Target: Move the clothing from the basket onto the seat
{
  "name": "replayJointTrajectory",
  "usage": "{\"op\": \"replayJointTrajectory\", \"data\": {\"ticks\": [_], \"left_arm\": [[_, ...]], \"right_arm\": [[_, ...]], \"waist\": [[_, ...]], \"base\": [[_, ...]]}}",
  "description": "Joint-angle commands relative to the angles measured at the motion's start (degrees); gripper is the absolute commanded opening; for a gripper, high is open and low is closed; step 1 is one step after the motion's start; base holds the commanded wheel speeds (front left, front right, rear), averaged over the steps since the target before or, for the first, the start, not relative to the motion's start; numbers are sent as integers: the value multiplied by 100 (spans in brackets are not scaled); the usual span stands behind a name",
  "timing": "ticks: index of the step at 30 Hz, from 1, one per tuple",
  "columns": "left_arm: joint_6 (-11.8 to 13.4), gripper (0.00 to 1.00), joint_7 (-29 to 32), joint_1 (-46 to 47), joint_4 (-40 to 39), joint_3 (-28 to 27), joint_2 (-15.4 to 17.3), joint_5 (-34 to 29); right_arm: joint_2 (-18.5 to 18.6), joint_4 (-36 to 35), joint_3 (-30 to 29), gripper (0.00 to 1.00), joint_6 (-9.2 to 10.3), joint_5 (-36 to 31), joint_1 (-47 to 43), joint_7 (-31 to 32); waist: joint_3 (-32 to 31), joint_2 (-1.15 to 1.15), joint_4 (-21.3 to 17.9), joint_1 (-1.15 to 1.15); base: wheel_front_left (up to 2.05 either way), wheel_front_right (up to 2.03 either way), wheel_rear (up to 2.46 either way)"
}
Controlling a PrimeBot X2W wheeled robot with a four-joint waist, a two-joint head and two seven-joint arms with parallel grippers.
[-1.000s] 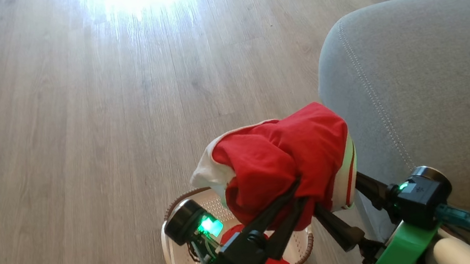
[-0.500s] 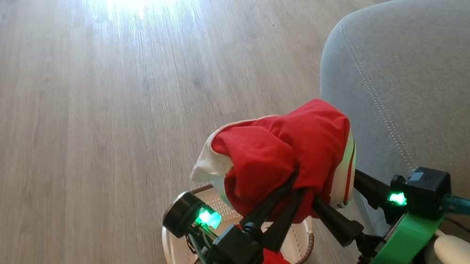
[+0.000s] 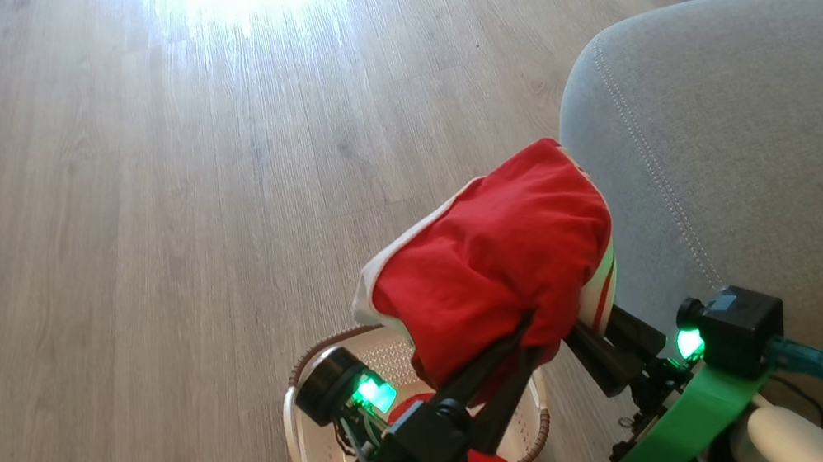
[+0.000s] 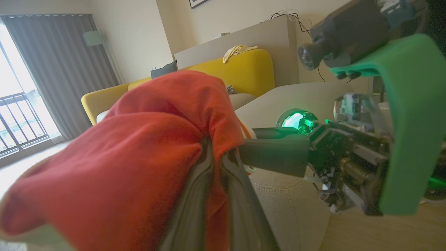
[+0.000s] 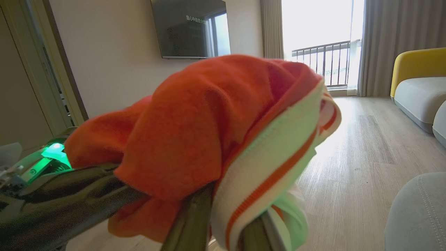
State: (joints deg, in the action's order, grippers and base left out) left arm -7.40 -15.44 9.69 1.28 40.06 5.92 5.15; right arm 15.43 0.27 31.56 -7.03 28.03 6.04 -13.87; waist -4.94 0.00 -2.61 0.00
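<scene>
Red clothing (image 3: 496, 259) hangs over the basket (image 3: 319, 451), left of the grey seat (image 3: 765, 147). Our left fingers (image 3: 484, 365) and right fingers (image 3: 605, 362) both pinch it tight. We should lift it right together, without pulling apart.

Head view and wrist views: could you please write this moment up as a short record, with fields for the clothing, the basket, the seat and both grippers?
basket: on the wood floor, beside the seat
red garment: lifted above the basket, white striped trim on its right side
left gripper: shut on the red garment
right gripper: shut on the red garment at its striped band
second red garment: in the basket, partly hidden by the left gripper
seat: grey cushion, right of the basket
</scene>
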Motion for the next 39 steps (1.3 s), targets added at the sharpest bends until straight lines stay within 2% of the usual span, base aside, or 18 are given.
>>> {"op": "replayJointTrajectory", "data": {"ticks": [1,7,8,9,10,12,28,35,39], "left_arm": [[-8,0,44,164,-74,-141,29,18],[-8,0,44,139,-99,-220,13,6],[-2,15,44,136,-122,-253,0,-2],[14,41,44,132,-149,-290,-14,-17],[29,53,44,125,-174,-325,-28,-28],[64,98,44,121,-224,-385,-47,-84],[357,100,44,-53,-153,-902,-64,-237],[508,100,44,-330,151,-1283,-36,-160],[506,100,44,-389,213,-1374,-54,-157]], "right_arm": [[-105,-328,15,0,-46,-52,128,-113],[-218,-395,-94,0,-46,-25,28,-113],[-224,-400,-101,0,-46,-23,20,-113],[-229,-405,-108,0,-46,-21,12,-113],[-233,-408,-115,0,-46,-19,6,-113],[-242,-397,-186,0,-46,-62,-8,-113],[-467,-439,-907,0,-46,-465,-165,-113],[-531,-422,-1294,0,-46,-555,-292,-113],[-539,-423,-1402,0,-46,-576,-333,-113]], "waist": [[-1,0,1,0],[-10,0,-6,0],[-11,0,-8,0],[-13,0,-10,0],[-13,0,-12,0],[-12,0,-18,0],[-51,0,-9,0],[-73,0,14,0],[-83,0,24,0]], "base": [[0,0,0],[0,0,0],[0,0,0],[0,0,0],[0,0,0],[0,0,0],[0,0,0],[0,0,0],[0,0,0]]}}
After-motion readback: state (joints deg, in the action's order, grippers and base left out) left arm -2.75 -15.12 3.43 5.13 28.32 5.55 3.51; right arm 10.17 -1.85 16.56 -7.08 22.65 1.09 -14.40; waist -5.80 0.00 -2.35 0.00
